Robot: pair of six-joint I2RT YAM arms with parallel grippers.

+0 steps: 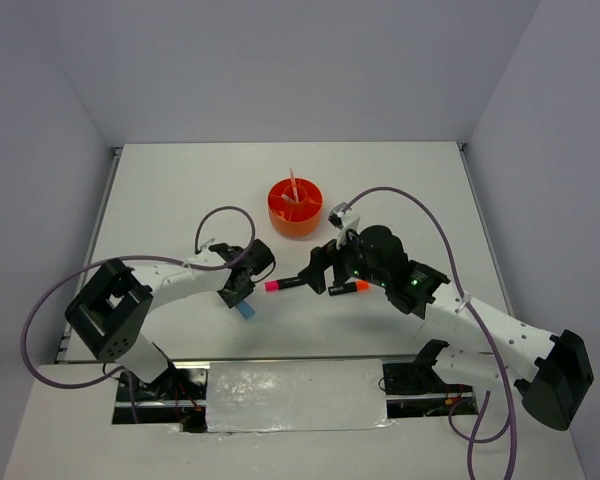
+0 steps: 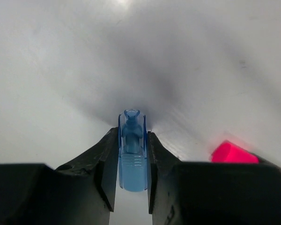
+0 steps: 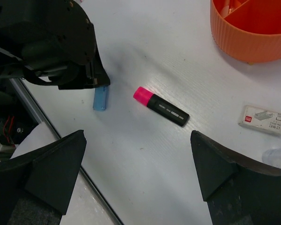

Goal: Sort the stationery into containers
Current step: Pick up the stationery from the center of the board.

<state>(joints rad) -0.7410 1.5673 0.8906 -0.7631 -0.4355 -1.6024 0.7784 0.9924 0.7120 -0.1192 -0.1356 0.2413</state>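
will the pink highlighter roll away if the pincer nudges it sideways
Probably not far. The pink highlighter lies flat on the table, and its pink end looks blocky rather than round. It looks like stiff plastic, so it should slide or pivot as one piece. Its glossy black body may slip a little when gripped.

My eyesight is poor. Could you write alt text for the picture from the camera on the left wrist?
The left pincer clamps a small translucent blue capsule between its two black fingers, seen close up above a white table. The pink end of a highlighter peeks in at the lower right.
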